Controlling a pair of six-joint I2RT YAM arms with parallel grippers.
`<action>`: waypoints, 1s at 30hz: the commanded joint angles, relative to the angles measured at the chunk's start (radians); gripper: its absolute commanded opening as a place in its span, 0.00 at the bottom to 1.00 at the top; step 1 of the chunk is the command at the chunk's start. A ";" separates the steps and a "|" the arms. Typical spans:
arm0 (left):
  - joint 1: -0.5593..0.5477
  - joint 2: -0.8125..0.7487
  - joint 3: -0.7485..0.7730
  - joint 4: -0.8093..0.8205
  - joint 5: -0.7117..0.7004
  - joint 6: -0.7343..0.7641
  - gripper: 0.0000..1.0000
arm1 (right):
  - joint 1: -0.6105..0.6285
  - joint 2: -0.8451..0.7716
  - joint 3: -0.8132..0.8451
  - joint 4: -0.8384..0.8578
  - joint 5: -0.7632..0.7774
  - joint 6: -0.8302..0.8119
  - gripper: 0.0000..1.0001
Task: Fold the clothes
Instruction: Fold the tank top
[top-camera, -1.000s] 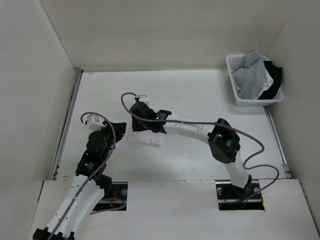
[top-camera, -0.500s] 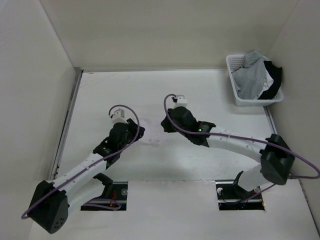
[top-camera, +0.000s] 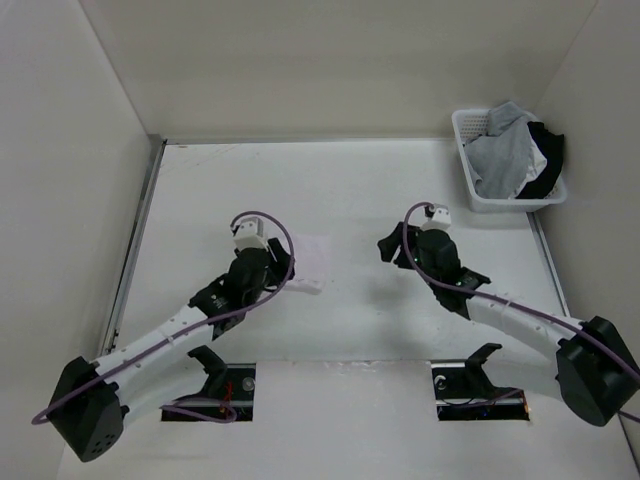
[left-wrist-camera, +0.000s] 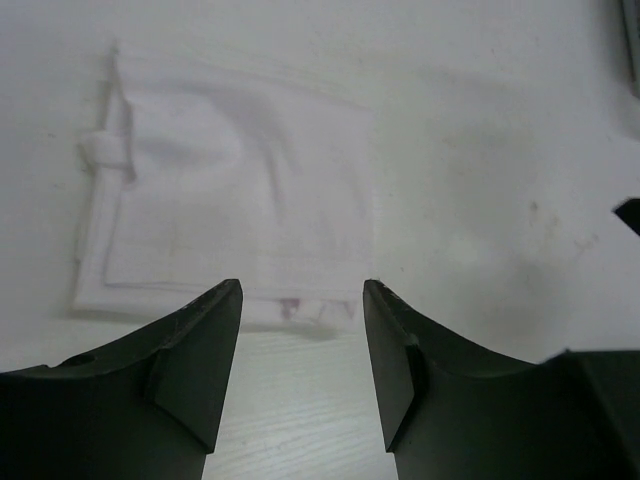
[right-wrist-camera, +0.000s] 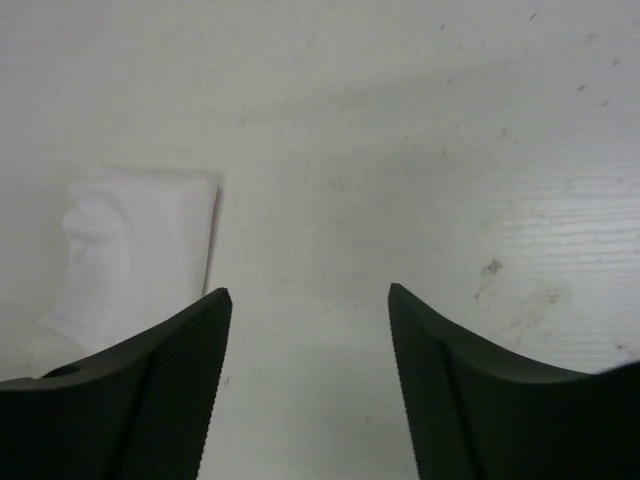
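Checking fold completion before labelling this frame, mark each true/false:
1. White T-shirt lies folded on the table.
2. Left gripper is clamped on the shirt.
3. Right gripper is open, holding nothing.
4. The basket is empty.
1. True. The white T-shirt lies as a small folded rectangle on the table.
2. False. The left gripper has its jaws apart and grips nothing; the shirt lies free just ahead.
3. True. The right gripper is open over bare table.
4. False. The basket holds a grey garment and a black garment.
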 joint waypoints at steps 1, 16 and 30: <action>0.112 -0.028 0.070 -0.088 -0.087 0.029 0.51 | -0.074 -0.037 0.023 0.120 -0.011 -0.018 0.72; 0.689 -0.137 -0.003 -0.209 0.164 -0.075 0.51 | -0.097 -0.078 -0.127 0.281 0.023 0.025 0.82; 0.701 -0.071 -0.045 -0.097 0.169 -0.104 0.50 | -0.106 0.014 -0.107 0.288 0.015 0.015 0.81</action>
